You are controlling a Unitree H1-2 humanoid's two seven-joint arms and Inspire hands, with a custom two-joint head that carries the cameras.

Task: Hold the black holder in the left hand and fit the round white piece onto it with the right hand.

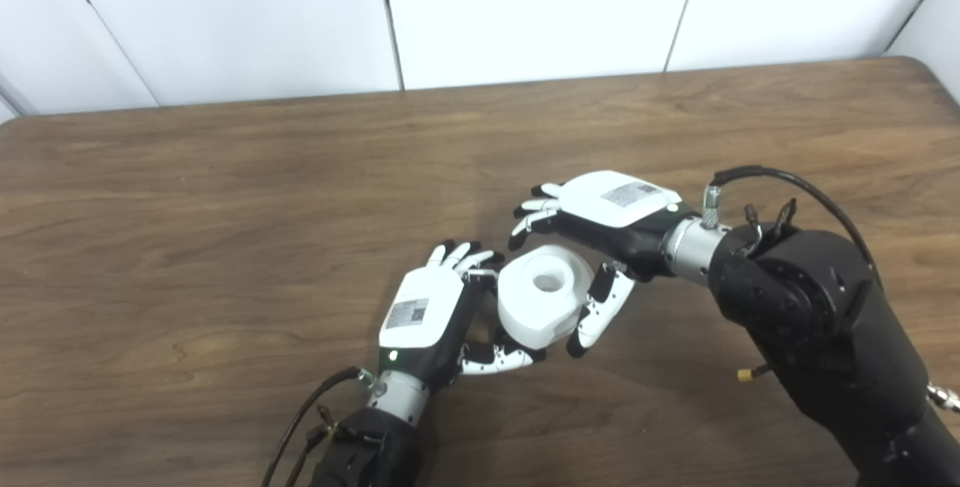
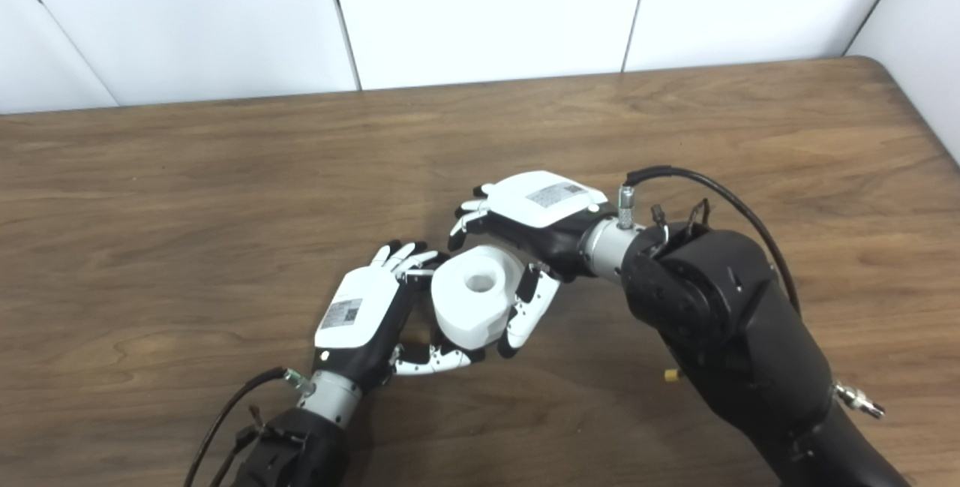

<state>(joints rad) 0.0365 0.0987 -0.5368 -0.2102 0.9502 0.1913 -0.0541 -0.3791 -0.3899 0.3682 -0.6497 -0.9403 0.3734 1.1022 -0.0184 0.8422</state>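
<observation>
Now: wood table (image 1: 225, 194) | white wall panels (image 1: 525, 7) | both hands cup white piece (image 1: 544, 296)

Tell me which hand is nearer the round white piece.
Left, narrowly. The left hand cups the round white piece, fingers against it; the right hand arches over it, thumb alongside.

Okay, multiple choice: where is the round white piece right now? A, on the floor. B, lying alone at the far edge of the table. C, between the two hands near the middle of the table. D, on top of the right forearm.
C: the round white piece sits between the left hand and the right hand, fingers of both around it, above the wooden table.
</observation>
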